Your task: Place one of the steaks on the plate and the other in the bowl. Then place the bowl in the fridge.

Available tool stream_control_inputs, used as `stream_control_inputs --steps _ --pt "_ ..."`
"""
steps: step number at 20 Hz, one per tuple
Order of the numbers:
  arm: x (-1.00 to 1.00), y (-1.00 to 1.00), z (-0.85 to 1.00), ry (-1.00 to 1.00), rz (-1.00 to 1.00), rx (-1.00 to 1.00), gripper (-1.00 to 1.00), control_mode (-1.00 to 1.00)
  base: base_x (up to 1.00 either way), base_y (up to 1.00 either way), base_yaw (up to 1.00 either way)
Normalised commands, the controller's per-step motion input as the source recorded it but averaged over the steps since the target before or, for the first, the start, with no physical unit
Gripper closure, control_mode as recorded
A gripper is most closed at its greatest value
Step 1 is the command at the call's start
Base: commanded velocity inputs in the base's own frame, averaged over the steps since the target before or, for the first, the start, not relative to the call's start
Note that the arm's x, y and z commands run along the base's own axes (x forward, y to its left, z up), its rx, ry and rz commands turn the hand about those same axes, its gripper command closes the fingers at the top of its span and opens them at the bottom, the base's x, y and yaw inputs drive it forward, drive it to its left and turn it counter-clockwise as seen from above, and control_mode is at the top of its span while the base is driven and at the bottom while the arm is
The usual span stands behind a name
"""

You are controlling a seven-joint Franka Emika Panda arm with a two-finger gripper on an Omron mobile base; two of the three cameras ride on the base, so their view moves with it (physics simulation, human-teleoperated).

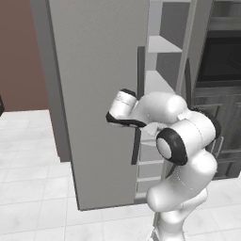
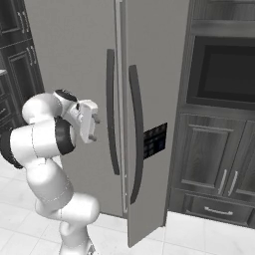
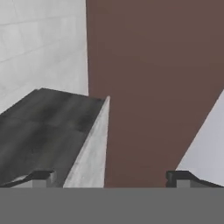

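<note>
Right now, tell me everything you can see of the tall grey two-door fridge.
The tall grey two-door fridge stands on the pale tiled floor beside dark cabinetry. Its surface looks smooth and matte. Each door carries a long dark vertical handle. One door is swung partly open, and pale shelves show inside. The white arm's open gripper hangs near the handles, touching nothing.

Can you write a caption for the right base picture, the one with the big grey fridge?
Robot's open, empty gripper beside the grey fridge, right door ajar.

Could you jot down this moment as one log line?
end effector: open, empty | fridge: one door ajar | oven: beside fridge | bowl: not placed
</note>
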Motion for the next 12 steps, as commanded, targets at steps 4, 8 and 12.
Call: stream_control_inputs --steps 4,8,12 --pt "1.0 -0.2 0.0 -0.01 0.25 0.0 -1.0 -1.0 0.0 0.0 0.0" --pt "0.75 -0.64 -0.29 -0.01 0.24 0.13 -1.0 -1.0 0.0 0.0 0.0" --pt "0.95 -0.19 -0.27 -0.08 0.18 0.19 -1.0 -1.0 0.0 0.0 0.0"
